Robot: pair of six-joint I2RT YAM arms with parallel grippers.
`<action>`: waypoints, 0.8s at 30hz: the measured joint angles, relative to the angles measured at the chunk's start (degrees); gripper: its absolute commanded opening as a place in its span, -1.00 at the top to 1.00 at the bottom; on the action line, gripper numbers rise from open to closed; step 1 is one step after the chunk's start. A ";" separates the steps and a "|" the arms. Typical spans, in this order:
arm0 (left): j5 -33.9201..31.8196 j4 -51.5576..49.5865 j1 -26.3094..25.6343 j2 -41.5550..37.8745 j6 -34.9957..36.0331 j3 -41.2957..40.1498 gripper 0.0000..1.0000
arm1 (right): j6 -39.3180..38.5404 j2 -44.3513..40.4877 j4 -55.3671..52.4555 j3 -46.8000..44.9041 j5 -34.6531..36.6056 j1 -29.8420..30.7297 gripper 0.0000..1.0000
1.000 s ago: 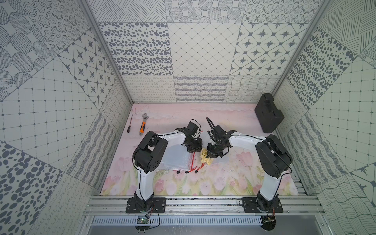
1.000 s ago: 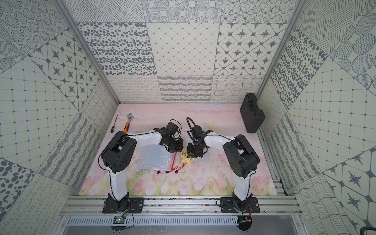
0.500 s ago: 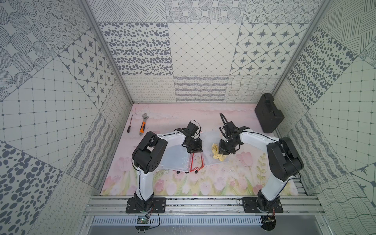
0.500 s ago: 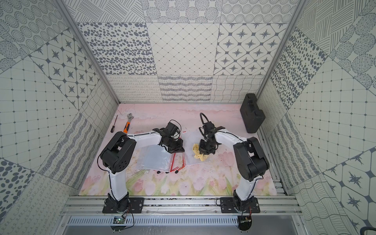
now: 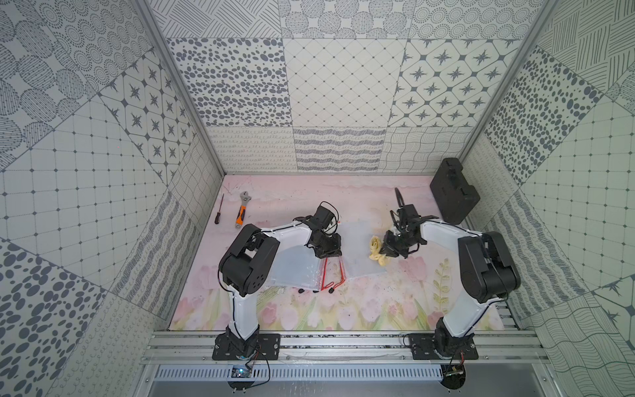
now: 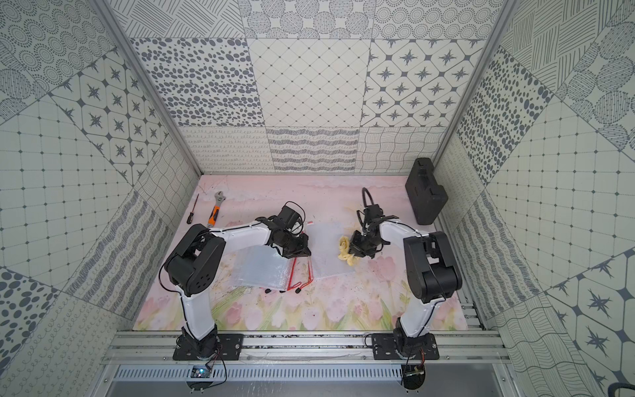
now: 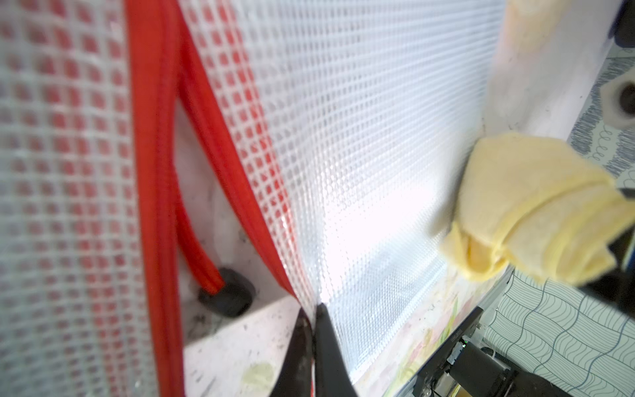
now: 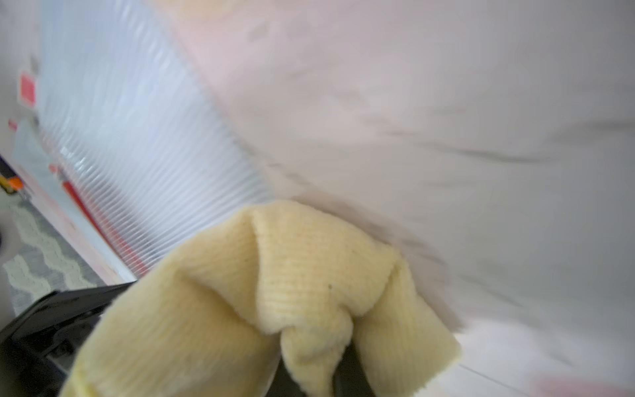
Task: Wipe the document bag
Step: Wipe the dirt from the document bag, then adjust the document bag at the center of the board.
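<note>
Left wrist view shows the left claw pinched shut on the thin edge of the document bag, which lies spread on the tabletop. The right claw is squeezed shut on a yellow cloth at the bag's edge. The bag looks light, bendy and slippery, so hold an edge.

Place: robot test cell, a lab rig
Walls: printed pattern panels on three sides
Floor: tulip-print mat
Mounting: left arm and right arm bolted to an aluminium rail
Loose gear: wrench, screwdriver, black case
</note>
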 measured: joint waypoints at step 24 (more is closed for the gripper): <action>-49.88 -59.36 -1.16 -18.08 1.68 32.48 1.00 | -4.70 -12.22 -9.42 -4.11 2.03 -5.35 1.00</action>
